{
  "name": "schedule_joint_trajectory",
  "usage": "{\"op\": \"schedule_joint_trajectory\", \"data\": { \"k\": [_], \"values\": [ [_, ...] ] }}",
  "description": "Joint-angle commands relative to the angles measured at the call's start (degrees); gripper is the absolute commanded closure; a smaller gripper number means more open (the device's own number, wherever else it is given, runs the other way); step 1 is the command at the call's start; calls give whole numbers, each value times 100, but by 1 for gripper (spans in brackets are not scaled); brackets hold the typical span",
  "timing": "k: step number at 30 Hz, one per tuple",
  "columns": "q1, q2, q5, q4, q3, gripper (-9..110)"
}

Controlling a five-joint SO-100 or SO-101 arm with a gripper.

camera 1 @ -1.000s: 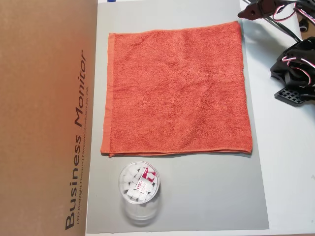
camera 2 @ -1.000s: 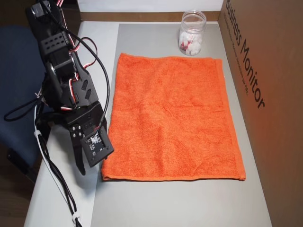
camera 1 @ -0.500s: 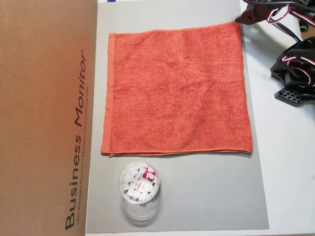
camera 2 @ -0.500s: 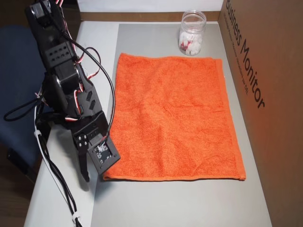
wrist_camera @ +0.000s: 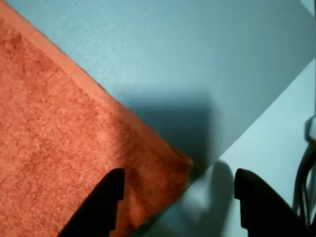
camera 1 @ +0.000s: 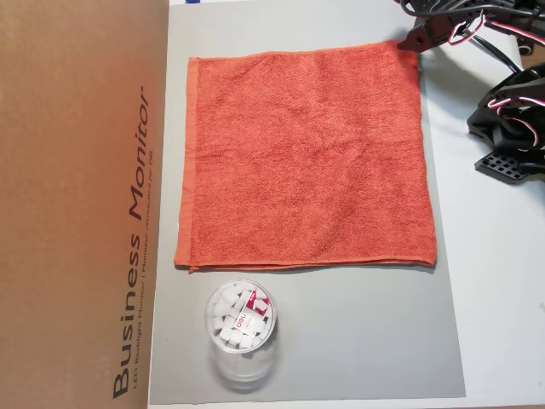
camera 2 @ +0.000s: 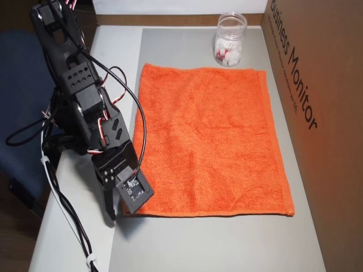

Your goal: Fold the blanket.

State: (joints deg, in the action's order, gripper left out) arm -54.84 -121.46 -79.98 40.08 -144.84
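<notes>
- At the top right corner of an overhead view, the tool [camera 1: 417, 38] hangs over one corner of the blanket [camera 1: 306, 158], which lies flat and unfolded on a grey mat [camera 1: 358, 332]. Well away from the tool stand a clear jar [camera 1: 241, 328] and a brown cardboard box [camera 1: 81, 204].
- Under the wrist view, the tool [wrist_camera: 177, 190] has its fingers [wrist_camera: 106, 197] spread apart, straddling the blanket [wrist_camera: 64, 148] corner, which lies between them; whether they touch it I cannot tell.
- Seen in another overhead view, the tool [camera 2: 116, 211] points down at the blanket [camera 2: 210, 141] corner nearest the arm; the white counter [camera 2: 71, 238] shows beside it.
</notes>
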Motion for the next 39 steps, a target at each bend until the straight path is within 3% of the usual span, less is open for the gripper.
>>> {"op": "schedule_joint_trajectory", "data": {
  "k": [1, 19, 32, 39],
  "values": [
    [193, 0, 44, -70, 9, 78],
    [272, 396, 44, -79, -202, 78],
    [255, 949, 44, -1160, -237, 79],
    [202, 949, 44, -1160, -246, 90]
  ]
}}
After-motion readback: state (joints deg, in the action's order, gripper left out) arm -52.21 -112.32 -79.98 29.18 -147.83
